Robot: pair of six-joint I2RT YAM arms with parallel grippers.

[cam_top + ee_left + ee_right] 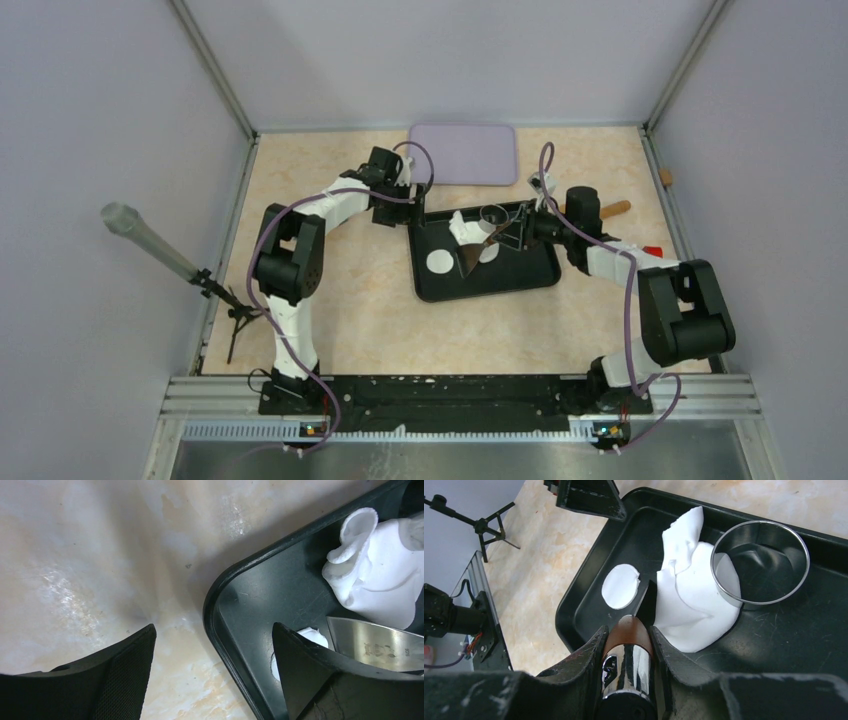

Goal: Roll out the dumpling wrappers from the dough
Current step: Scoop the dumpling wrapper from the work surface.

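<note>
- Table (330, 330): pale stone-look top, with open room near the arms.
- Tray (500, 285): black, mid-table.
- Dough (689, 605): a folded sheet on the tray, touching the far side of the blade, beside a ring (759, 562).
- Right gripper (628, 630): nearer, clenched on the scraper (626, 665).
- Left gripper (214, 630): jaws apart, empty, astride the tray's corner.
- Wrapper (620, 586): flat, just beside the blade's near side.

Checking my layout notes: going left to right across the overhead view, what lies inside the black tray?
Round dumpling wrapper → crumpled dough → metal ring cutter.
</note>
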